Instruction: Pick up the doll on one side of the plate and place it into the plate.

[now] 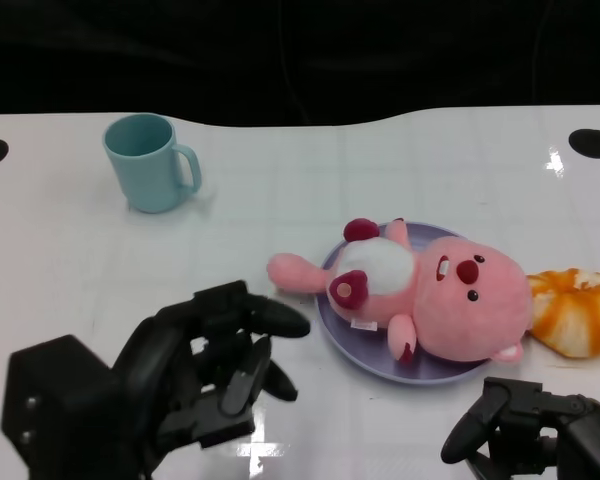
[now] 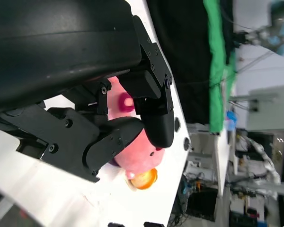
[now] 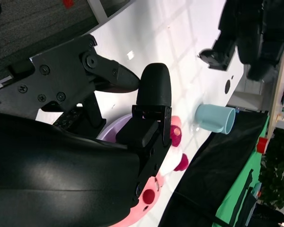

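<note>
A pink plush doll (image 1: 430, 295) with a white belly lies on its back in the lavender plate (image 1: 336, 338), its tail reaching over the rim to the left. My left hand (image 1: 215, 365) hovers over the table just left of the plate, fingers mostly closed, holding nothing and apart from the doll. My right hand (image 1: 530, 425) sits low at the front edge, below the plate, also holding nothing. The left wrist view shows the doll (image 2: 139, 156) past the fingers. The right wrist view shows the doll (image 3: 175, 135) and plate (image 3: 116, 127) beyond its own fingers.
A light blue mug (image 1: 148, 162) stands at the back left, handle to the right; it also appears in the right wrist view (image 3: 215, 119). An orange-and-white plush item (image 1: 578, 312) lies against the plate's right side. A black backdrop lines the table's far edge.
</note>
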`<state>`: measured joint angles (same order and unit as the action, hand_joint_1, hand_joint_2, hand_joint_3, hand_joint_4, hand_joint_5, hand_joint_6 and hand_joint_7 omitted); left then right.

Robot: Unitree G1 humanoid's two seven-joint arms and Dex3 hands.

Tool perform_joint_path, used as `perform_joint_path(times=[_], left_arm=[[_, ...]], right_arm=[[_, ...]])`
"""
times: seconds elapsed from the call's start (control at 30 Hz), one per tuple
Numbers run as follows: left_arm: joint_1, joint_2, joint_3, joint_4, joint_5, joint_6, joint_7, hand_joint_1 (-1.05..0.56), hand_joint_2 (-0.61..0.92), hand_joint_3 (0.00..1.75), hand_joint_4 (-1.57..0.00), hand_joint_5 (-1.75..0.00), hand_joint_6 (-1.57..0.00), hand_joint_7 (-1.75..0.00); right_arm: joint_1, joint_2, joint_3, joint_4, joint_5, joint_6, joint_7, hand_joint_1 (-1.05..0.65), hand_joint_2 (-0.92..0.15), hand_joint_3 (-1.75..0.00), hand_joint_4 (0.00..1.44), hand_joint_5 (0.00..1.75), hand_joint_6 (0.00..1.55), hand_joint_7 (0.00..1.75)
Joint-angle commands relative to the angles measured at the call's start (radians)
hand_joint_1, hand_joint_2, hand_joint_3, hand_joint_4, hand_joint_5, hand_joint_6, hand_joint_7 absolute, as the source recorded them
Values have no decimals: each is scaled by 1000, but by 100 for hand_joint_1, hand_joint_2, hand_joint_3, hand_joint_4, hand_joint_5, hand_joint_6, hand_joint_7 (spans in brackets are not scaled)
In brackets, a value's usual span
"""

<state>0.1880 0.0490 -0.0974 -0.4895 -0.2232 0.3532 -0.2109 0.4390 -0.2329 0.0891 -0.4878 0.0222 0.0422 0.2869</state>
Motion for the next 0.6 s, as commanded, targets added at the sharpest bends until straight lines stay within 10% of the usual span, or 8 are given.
perform_joint_path(times=[0.03,0.6], left_arm=[[43,15,40,-92,-61,110,23,-12,48,136,-79,-164,-80,-127],[104,30,145,-95,-259,299,13,-11,48,136,-85,-175,-73,-169]], right_arm=[[15,-2,4,-54,-2,39,-10,-44,-56,-110,84,158,76,135],[37,-16,-23,-179,17,141,-8,-12,-56,-119,68,168,62,144]])
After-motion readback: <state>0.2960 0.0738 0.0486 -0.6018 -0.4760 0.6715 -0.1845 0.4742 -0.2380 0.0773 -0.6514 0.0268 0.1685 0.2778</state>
